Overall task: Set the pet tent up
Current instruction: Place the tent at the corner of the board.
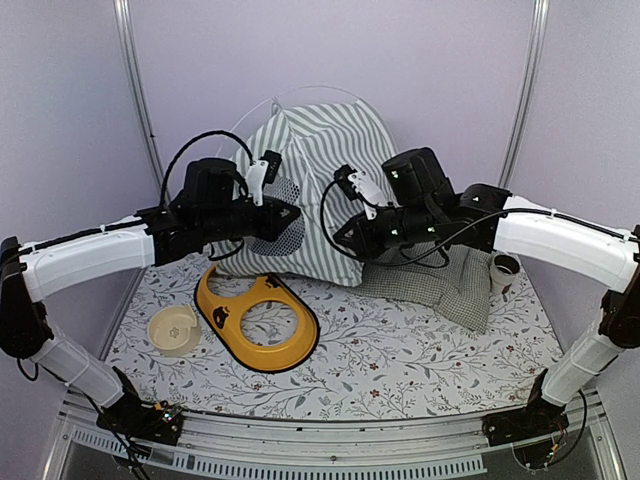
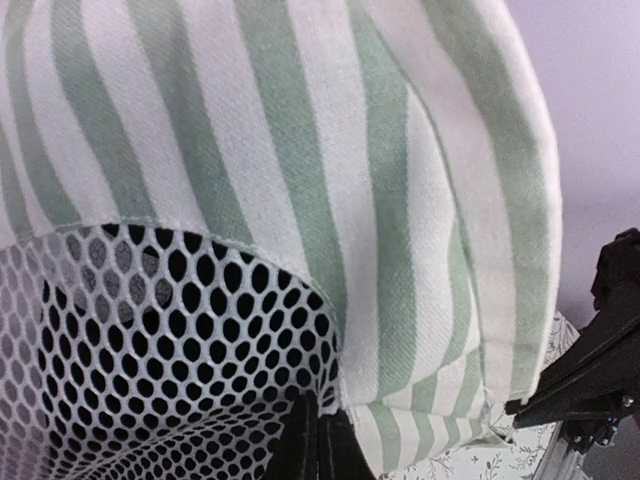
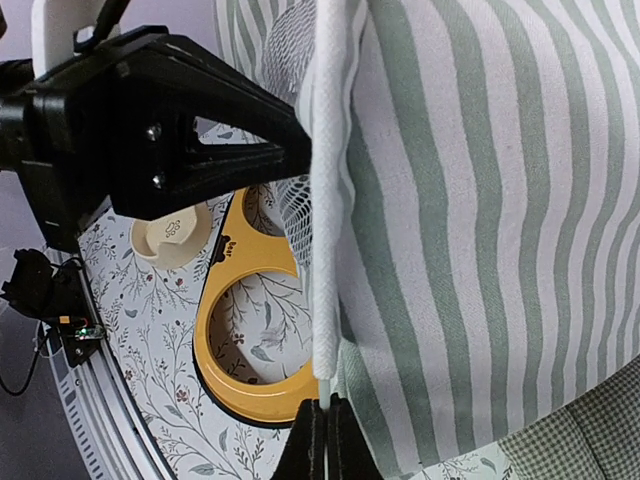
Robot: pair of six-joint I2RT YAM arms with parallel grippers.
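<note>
The green-and-white striped pet tent (image 1: 325, 165) stands at the back middle of the table, with a mesh window (image 1: 277, 228) on its left face. My left gripper (image 1: 290, 213) is shut on the tent's fabric at the window's edge; the left wrist view shows its fingers (image 2: 318, 448) pinched at the mesh seam (image 2: 335, 330). My right gripper (image 1: 340, 237) is shut on the edge of the striped fabric at the tent's front corner. A thin white pole (image 1: 300, 93) arches over the tent top.
A yellow two-hole bowl stand (image 1: 255, 315) lies in front of the tent. A beige bowl (image 1: 174, 329) sits to its left. The green-checked cushion (image 1: 440, 280) lies right of the tent, with a small cup (image 1: 503, 271) beyond it. Floral cloth (image 1: 400, 360) covers the table.
</note>
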